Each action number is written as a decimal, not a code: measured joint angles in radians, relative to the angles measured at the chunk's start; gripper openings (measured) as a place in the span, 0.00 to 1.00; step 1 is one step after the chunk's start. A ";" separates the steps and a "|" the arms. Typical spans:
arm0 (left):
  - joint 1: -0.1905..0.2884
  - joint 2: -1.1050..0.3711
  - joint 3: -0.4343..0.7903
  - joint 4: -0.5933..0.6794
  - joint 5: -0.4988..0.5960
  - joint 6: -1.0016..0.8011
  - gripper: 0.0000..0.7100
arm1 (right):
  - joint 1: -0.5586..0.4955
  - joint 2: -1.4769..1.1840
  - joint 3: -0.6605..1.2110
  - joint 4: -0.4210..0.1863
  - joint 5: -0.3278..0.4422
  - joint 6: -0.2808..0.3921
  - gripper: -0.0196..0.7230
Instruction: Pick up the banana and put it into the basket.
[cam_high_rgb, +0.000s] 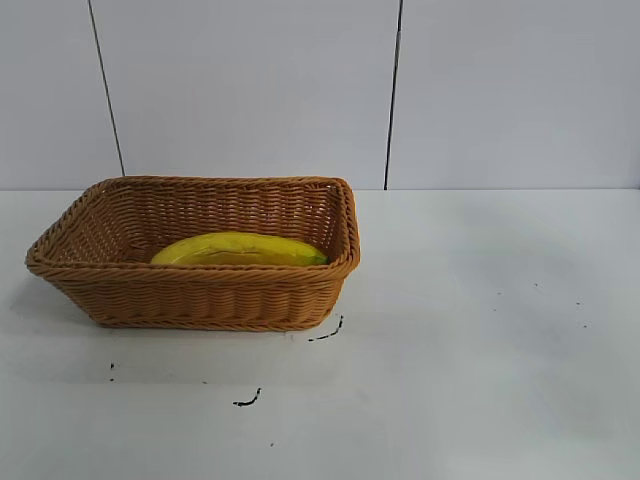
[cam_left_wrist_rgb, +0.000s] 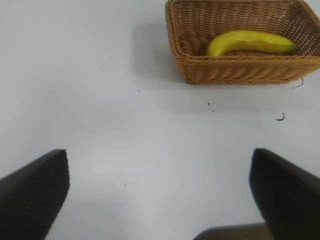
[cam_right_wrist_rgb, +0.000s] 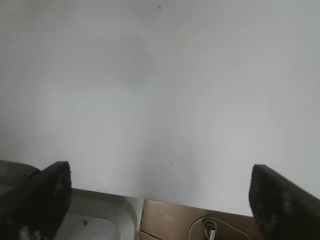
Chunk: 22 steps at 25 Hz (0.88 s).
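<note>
The yellow banana lies inside the tan wicker basket at the table's left in the exterior view. Both also show in the left wrist view, the banana in the basket. My left gripper is open and empty, pulled back over bare table well away from the basket. My right gripper is open and empty near the table's edge. Neither arm shows in the exterior view.
A white table carries small black marks in front of the basket. In the right wrist view the table edge shows, with a brown surface and a cable below it.
</note>
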 joint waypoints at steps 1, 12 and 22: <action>0.000 0.000 0.000 0.000 0.000 0.000 0.98 | 0.000 -0.061 0.019 -0.001 0.001 0.000 0.95; 0.000 0.000 0.000 0.000 0.000 0.000 0.98 | 0.000 -0.494 0.027 -0.004 -0.027 0.000 0.95; 0.000 0.000 0.000 0.000 0.000 0.000 0.98 | 0.000 -0.651 0.027 -0.004 -0.027 0.000 0.95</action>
